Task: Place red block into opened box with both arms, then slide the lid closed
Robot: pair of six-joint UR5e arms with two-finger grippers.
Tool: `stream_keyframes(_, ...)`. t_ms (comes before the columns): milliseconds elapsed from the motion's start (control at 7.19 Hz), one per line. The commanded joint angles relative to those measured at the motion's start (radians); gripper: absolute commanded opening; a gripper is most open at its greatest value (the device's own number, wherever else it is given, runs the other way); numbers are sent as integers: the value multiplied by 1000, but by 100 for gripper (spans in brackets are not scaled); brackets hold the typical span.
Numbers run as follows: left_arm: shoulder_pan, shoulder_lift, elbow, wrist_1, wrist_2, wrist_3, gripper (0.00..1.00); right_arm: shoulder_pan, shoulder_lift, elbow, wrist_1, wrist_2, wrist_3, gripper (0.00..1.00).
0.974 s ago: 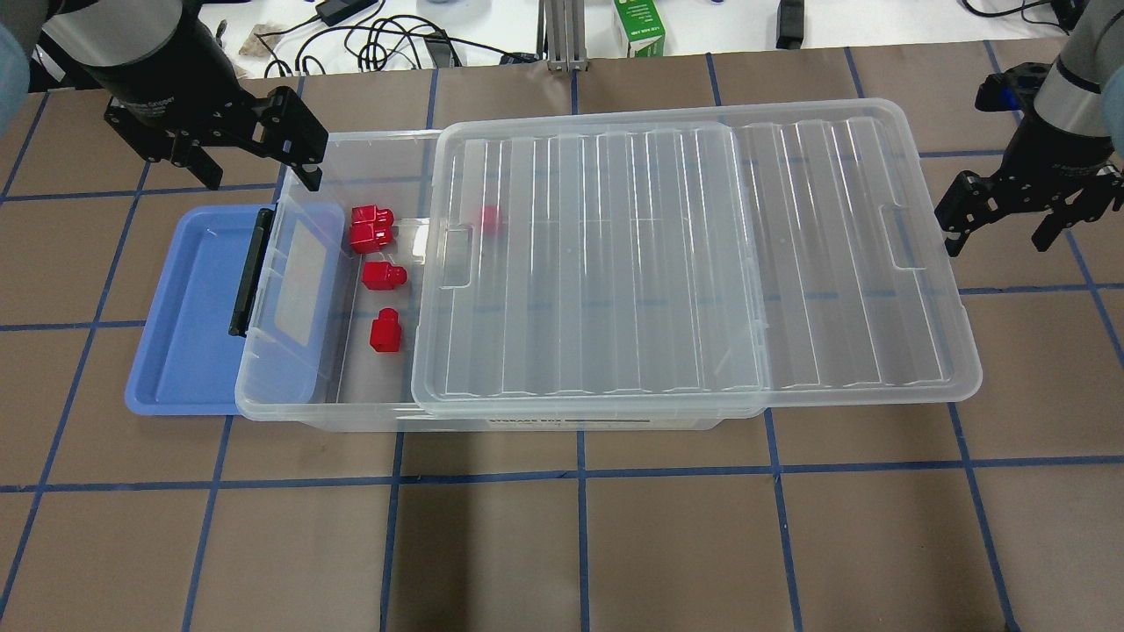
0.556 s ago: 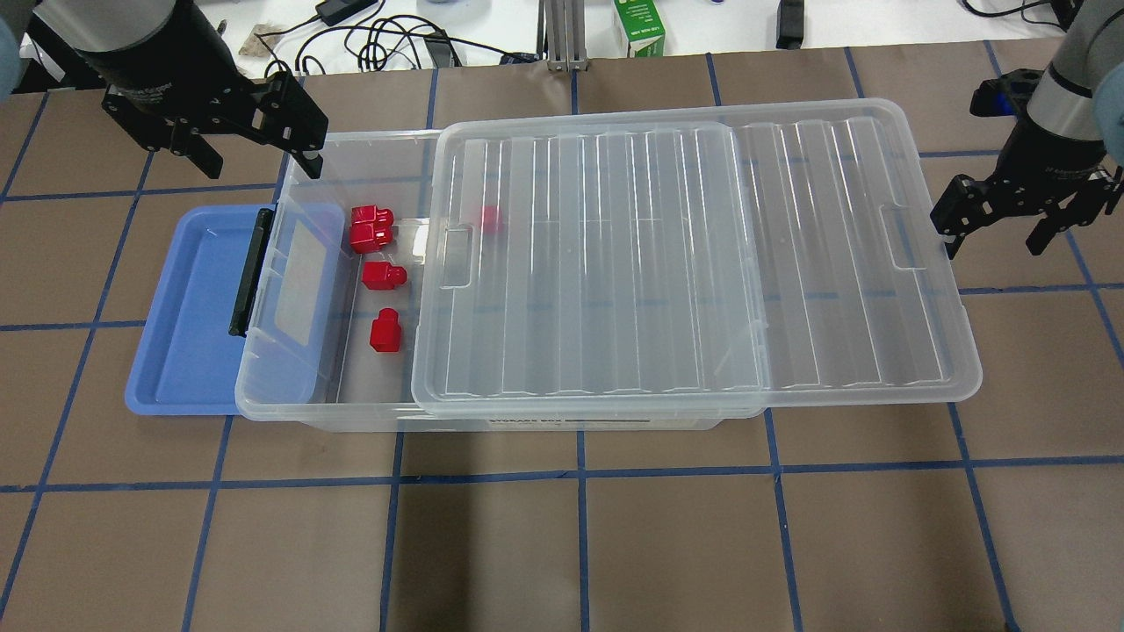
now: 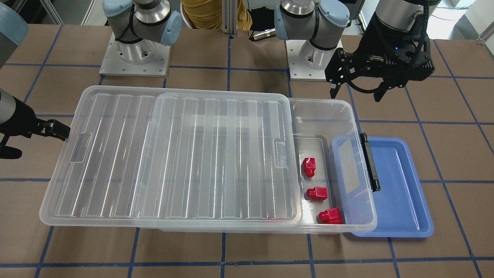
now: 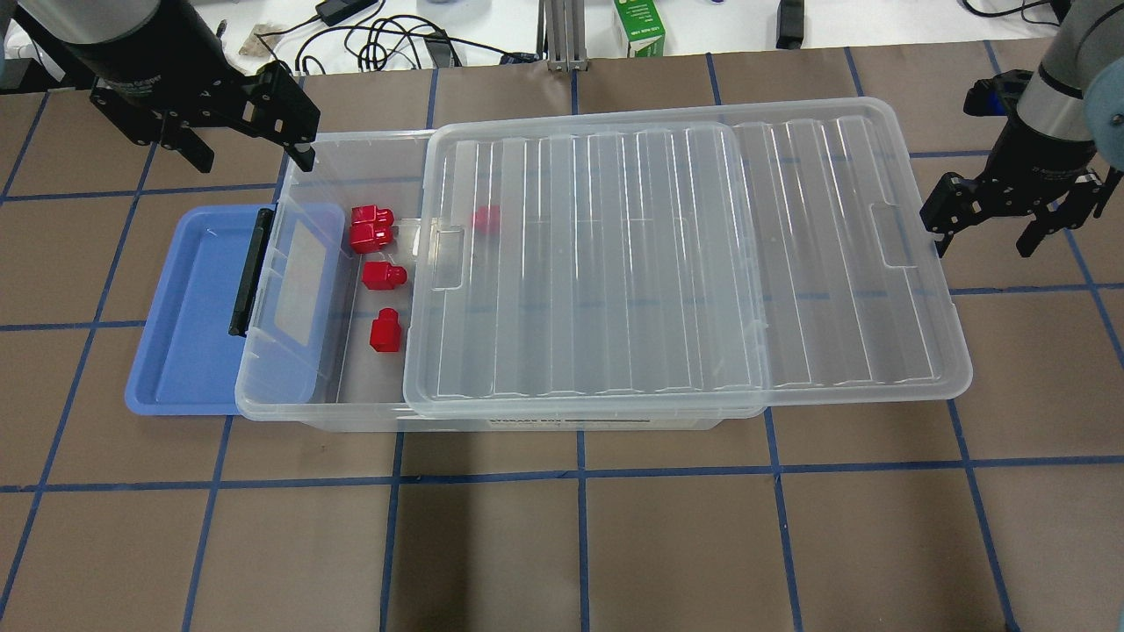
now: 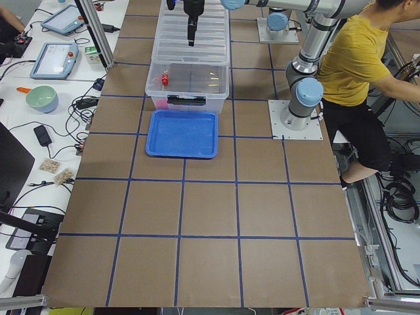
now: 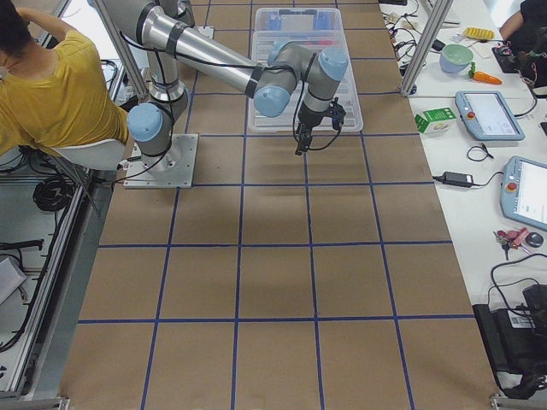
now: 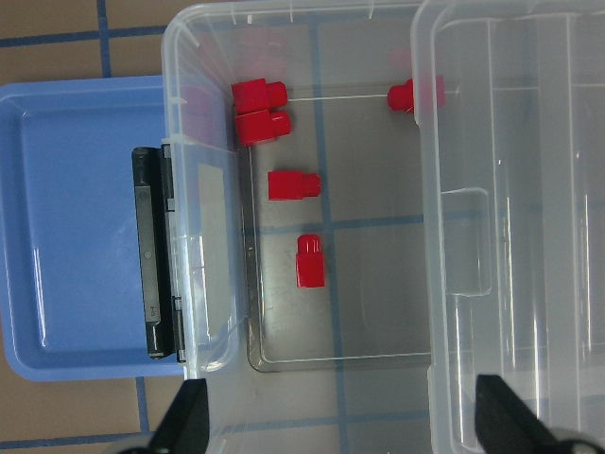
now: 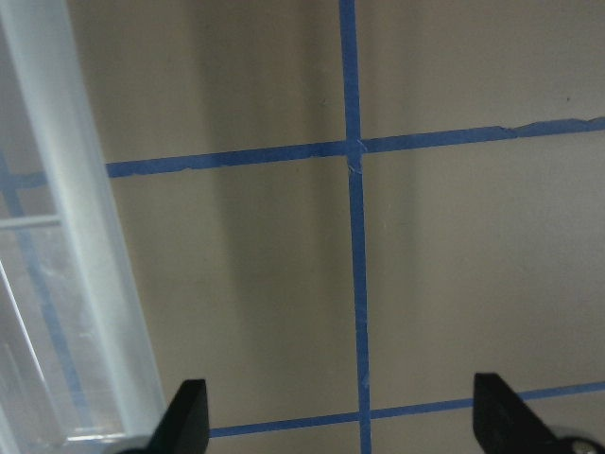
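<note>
Lid (image 4: 685,254) covers most of box (image 4: 369,137), blue tray (image 4: 189,307) beside open end.

Glossy clear plastic lid (image 4: 685,263), ribbed

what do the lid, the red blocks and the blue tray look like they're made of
lid: clear glossy moulded plastic by the look; its ribs catch glare and what lies under it shows through.
red blocks: opaque, shiny red, likely hard plastic.
blue tray: opaque blue, smooth with soft highlights, probably plastic too.
</note>
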Motion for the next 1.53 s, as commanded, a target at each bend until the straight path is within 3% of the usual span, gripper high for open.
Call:
stream_keyframes(0, 1, -2, 6, -1, -3, -1, 100, 5, 1, 0, 1, 66, 18, 100)
stream_keyframes(1391, -1, -5, 4, -3, -1, -27, 100, 290, 48, -1, -46, 103, 312, 100)
